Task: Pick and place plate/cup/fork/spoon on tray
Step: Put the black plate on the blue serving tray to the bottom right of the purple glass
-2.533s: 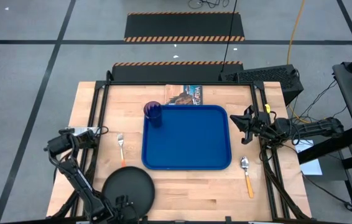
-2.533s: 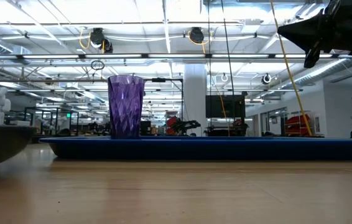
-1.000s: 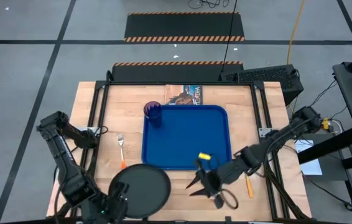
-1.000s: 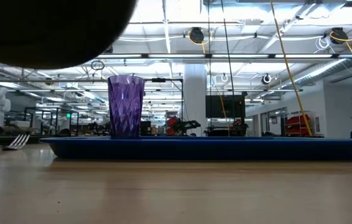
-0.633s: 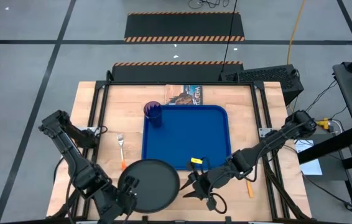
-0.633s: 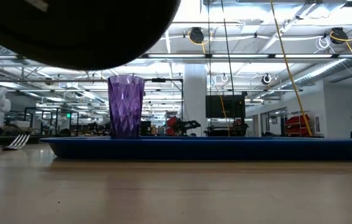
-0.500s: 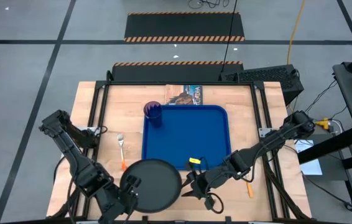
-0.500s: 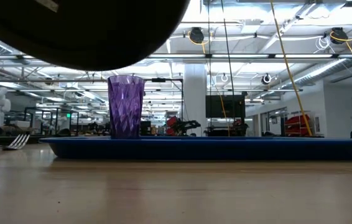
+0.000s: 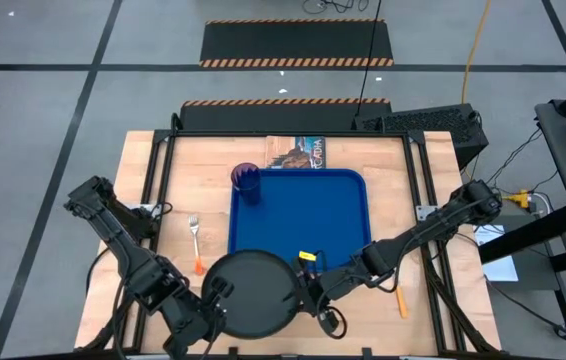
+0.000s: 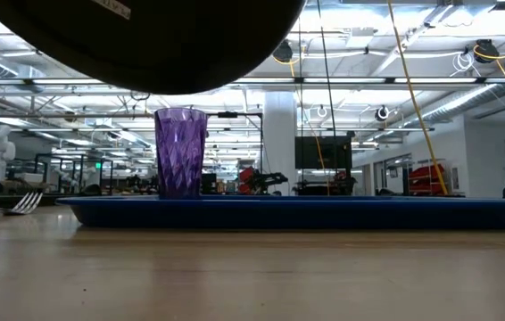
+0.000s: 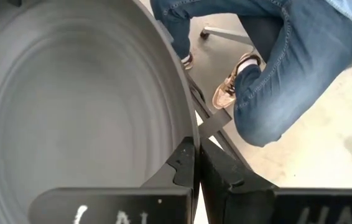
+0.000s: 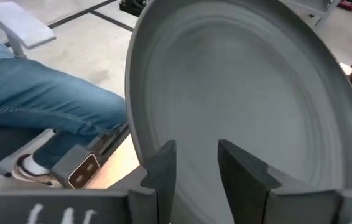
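Observation:
My left gripper (image 9: 215, 300) is shut on the round dark plate (image 9: 258, 295) and holds it in the air near the table's front edge, just short of the blue tray (image 9: 300, 222). The low view shows the plate's underside (image 10: 145, 36) overhead. My right gripper (image 9: 305, 288) stands open at the plate's right edge, both fingers in front of the plate's face (image 12: 244, 81). The purple cup (image 9: 246, 182) stands upright in the tray's far left corner. The fork (image 9: 194, 240) lies left of the tray. The spoon (image 9: 400, 297) lies to the tray's right, its bowl under my right arm. My left gripper pinches the plate's rim (image 11: 188, 130) on its left side between the two fingers, one on each face. The fingers come from the table's near left. The plate is lifted clear of the table and lies about level. My right gripper is close to the plate; I cannot tell whether it touches.
A printed booklet (image 9: 298, 152) lies at the table's far edge behind the tray. A person's legs in jeans (image 11: 275, 56) show beyond the table's near edge. Bare wood lies between the fork and the tray and right of the tray.
My left gripper has carried the plate toward the table's right edge and the tray, keeping it clear of the table. My right gripper has moved toward the table's left edge, up to the plate's right rim.

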Robot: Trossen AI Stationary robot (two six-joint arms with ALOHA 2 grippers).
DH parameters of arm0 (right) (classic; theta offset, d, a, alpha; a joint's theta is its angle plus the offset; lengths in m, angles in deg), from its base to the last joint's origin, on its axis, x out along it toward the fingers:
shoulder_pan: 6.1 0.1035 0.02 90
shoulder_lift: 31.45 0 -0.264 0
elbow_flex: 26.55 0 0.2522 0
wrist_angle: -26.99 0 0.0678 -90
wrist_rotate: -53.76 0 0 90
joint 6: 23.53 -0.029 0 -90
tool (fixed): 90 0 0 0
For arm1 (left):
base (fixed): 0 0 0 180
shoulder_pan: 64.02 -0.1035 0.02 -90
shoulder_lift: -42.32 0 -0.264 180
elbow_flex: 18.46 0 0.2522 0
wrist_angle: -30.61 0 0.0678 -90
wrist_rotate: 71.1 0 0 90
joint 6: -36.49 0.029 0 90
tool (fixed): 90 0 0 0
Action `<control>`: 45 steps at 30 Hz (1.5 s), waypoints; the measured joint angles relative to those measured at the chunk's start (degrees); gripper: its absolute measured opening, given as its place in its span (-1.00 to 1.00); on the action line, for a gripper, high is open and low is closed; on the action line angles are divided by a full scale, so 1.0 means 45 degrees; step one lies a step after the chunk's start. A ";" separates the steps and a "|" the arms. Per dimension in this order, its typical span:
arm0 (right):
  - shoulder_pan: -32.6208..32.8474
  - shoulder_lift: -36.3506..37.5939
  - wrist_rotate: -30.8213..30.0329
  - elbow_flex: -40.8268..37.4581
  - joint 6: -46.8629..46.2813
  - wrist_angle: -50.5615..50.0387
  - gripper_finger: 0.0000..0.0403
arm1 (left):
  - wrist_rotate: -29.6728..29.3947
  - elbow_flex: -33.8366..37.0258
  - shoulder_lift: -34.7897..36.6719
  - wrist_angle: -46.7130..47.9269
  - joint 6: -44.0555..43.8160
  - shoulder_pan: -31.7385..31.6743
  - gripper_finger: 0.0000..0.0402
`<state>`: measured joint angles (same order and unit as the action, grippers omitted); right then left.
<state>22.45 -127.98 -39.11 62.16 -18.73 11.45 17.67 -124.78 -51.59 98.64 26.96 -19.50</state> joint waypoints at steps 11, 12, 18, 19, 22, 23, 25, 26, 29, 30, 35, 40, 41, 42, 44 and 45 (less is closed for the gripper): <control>0.0260 0.0245 -0.0413 0.0000 -0.0605 -0.0006 -0.26 | -0.0064 0.0000 0.0000 0.0453 0.0095 -0.0045 -0.96; 0.0288 0.0248 -0.0409 0.0000 -0.0637 -0.0052 -0.23 | -0.0064 0.0000 0.0000 0.0467 0.0095 -0.0045 -0.96; 0.0434 0.0222 -0.0390 -0.0005 -0.0611 -0.0331 -0.16 | -0.0195 0.0000 0.0000 0.0553 0.0102 -0.0040 -0.96; 0.0434 0.0204 -0.0390 -0.0005 -0.0578 -0.0353 -0.17 | -0.0220 0.0000 0.0000 0.0575 0.0105 -0.0041 -0.96; 0.0434 0.0185 -0.0389 -0.0005 -0.0559 -0.0459 -0.21 | -0.0375 0.0000 0.0000 0.0570 0.0147 -0.0045 -0.96; 0.0421 0.0185 -0.0390 -0.0005 -0.0551 -0.0489 -0.23 | -0.0415 0.0000 0.0000 0.0570 0.0194 -0.0045 -0.96; 0.0351 0.0185 -0.0385 -0.0005 -0.0545 -0.0646 -0.28 | -0.0423 0.0000 0.0000 0.0570 0.0361 -0.0045 -0.96; 0.0321 0.0185 -0.0389 -0.0005 -0.0544 -0.0758 -0.31 | -0.0427 0.0000 0.0000 0.0570 0.0465 -0.0045 -0.96; 0.0229 0.0180 -0.0387 -0.0005 -0.0529 -0.0806 -0.44 | -0.0672 0.0000 0.0000 0.0570 0.0668 -0.0041 -0.96; 0.0192 0.0180 -0.0369 -0.0005 -0.0474 -0.0801 -0.49 | -0.0829 0.0000 0.0000 0.0584 0.0721 -0.0040 -0.96; 0.0157 0.0180 -0.0004 -0.0015 -0.0117 -0.1049 -0.87 | -0.1466 0.0000 0.0001 0.0654 0.1132 -0.0030 -0.94; 0.0230 0.0180 -0.0014 -0.0019 0.0086 -0.1480 -0.93 | -0.3309 0.0005 0.0005 0.0694 0.0471 -0.0012 -0.73; 0.0224 0.0180 -0.0227 -0.0019 0.0027 -0.1434 -0.93 | -0.3780 0.0005 0.0005 0.0608 0.0215 -0.0009 -0.66; 0.0183 0.0180 -0.0480 -0.0013 -0.0082 -0.1343 -0.93 | -0.4219 0.0002 0.0005 0.0415 0.0101 -0.0029 -0.59; 0.0126 0.0180 -0.0677 -0.0015 -0.0297 -0.1607 -0.97 | -0.4727 -0.0005 0.0005 0.0496 0.0031 -0.0056 -0.44; 0.0106 0.0180 -0.0683 -0.0015 -0.0324 -0.1670 -0.98 | -0.4844 -0.0005 0.0005 0.0490 0.0015 -0.0052 -0.36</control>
<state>22.92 -127.17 -42.18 62.10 -20.19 3.94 -4.13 -124.80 -51.56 100.84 27.02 -19.74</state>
